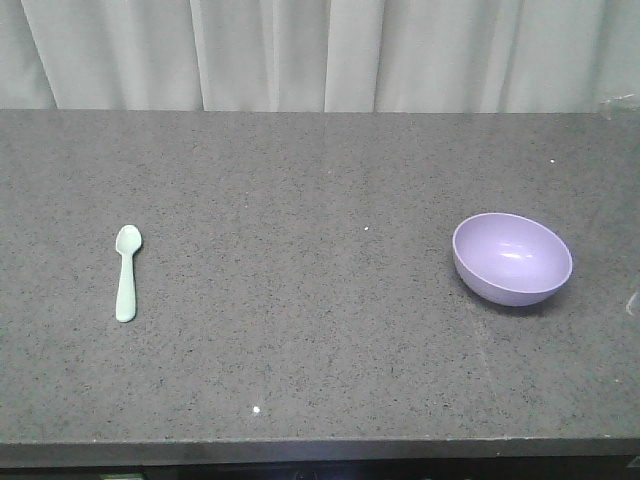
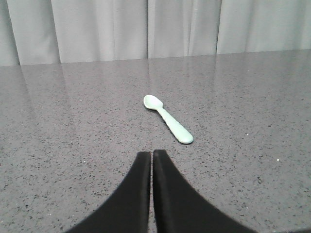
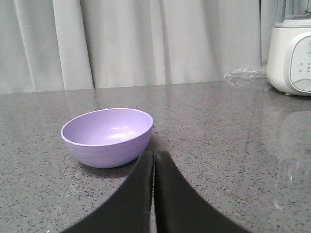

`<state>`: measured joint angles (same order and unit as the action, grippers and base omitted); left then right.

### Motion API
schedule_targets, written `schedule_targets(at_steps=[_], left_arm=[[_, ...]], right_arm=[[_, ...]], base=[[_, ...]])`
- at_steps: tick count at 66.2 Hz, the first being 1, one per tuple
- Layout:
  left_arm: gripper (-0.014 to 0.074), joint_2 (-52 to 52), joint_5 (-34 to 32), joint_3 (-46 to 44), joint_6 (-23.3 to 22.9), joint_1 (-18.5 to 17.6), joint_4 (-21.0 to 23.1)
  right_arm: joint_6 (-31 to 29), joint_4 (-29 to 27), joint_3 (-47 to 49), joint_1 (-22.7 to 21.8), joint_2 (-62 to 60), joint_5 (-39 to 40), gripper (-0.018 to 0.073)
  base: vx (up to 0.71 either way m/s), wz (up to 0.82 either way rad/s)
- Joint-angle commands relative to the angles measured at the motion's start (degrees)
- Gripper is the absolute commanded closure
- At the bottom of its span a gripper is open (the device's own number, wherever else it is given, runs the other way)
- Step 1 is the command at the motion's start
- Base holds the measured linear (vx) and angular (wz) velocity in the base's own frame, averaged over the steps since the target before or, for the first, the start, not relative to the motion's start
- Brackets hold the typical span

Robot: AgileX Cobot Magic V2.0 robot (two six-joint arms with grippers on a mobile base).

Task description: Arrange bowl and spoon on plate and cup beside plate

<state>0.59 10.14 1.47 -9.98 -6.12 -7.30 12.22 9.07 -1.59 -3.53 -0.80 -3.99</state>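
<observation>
At bottom centre of the left wrist view: left jaws pressed together, hairline slit between the tips, gripping nothing, over bare desk (image 2: 73,145). Spoon (image 2: 167,119) lies flat just above and slightly right of the tips, apart from them. Long axis is diagonal in that frame: oval head upper left, handle end lower right, closest to the jaws. Hollow side faces up.

Right wrist view, bottom centre: right jaws same, tips together, nothing between them. Bowl (image 3: 108,136) sits upright on the desk just upper left of the tips; can't tell whether they touch the wall. Opening faces up, interior shows only smooth purple wall with a glare spot.

Front view: spoon (image 1: 127,272) at mid left, axis near vertical in frame, head at the top towards the curtain (image 1: 320,50). Bowl (image 1: 511,258) at mid right, well apart from the spoon.

Upper right of the right wrist view: white appliance (image 3: 290,53) with crumpled clear plastic (image 3: 243,75) beside it.
</observation>
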Motion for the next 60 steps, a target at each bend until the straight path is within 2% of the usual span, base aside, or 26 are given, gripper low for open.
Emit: schedule_targets(at_steps=[1, 60], left_arm=[[0.0603, -0.4, -3.9, -0.4, -0.7, 0.1, 0.1], [0.0603, -0.4, -3.9, -0.4, -0.7, 0.1, 0.1]], right_arm=[[-0.2, 0.2, -0.2, -0.3, -0.4, 4.3, 0.0562], [-0.2, 0.2, -0.2, -0.3, -0.4, 4.3, 0.0562]], base=[[0.0, 0.0], [0.0, 0.0]])
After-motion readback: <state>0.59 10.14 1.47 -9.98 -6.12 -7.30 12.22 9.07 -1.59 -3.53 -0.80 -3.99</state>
